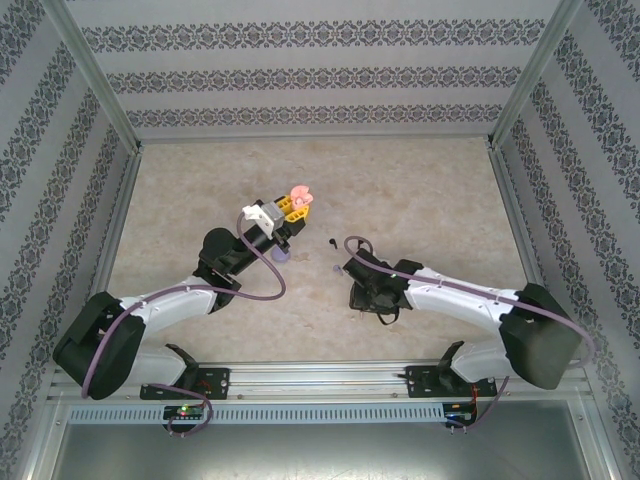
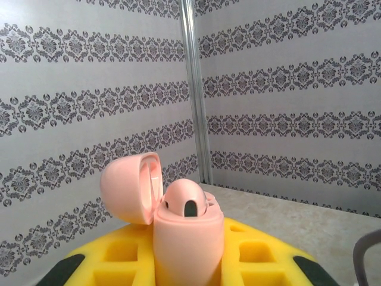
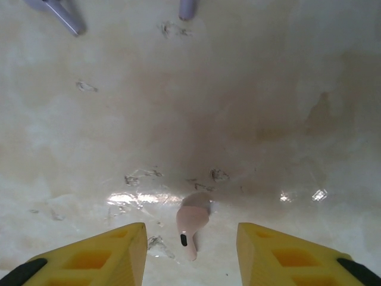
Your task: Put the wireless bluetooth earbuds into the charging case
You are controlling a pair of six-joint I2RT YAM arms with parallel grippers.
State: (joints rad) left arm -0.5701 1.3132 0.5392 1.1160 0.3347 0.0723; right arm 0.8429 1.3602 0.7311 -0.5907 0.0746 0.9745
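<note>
The left arm (image 1: 170, 305) and the right arm (image 1: 460, 295) have white shells between bulky black joints; a thin purple cable (image 1: 278, 275) runs along each one; the fingers (image 3: 95, 256) are yellow plastic with square hollows and black outer corners

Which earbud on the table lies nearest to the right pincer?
The pale pink earbud: it lies between the open fingers of the right pincer. The two lilac earbuds lie much farther away, at the far edge of the right wrist view.
</note>
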